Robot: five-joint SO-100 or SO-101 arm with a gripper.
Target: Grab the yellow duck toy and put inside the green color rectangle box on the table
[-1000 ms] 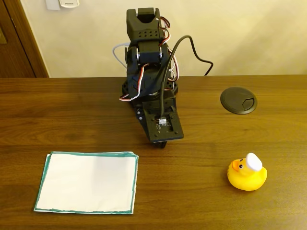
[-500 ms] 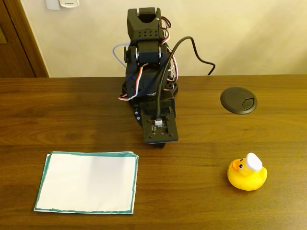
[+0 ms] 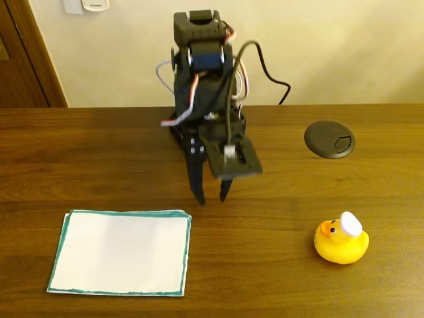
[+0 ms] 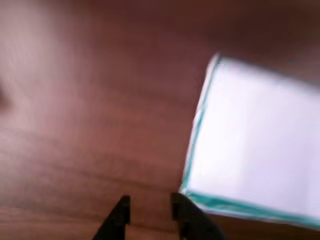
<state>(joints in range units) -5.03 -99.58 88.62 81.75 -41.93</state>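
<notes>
The yellow duck toy (image 3: 341, 242), with its white cap and orange beak, sits on the table (image 3: 86, 152) at the front right. The green color rectangle box (image 3: 119, 252) is a white sheet with a green border lying flat at the front left; in the wrist view the sheet (image 4: 255, 145) is blurred on the right side. My black gripper (image 3: 212, 197) hangs over the middle of the table, fingers pointing down, well left of the duck and just beyond the sheet's far right corner. Seen from the wrist, the gripper (image 4: 150, 201) is open with nothing between its fingers.
A round black cable grommet (image 3: 329, 138) is set in the tabletop at the back right. The arm's base (image 3: 205, 119) stands at the table's far edge against a beige wall. Bare wood lies between the sheet and the duck.
The gripper has lifted off its folded rest pose and swung slightly right; its two fingers now show, pointing down and parted. Duck and sheet have not moved.
</notes>
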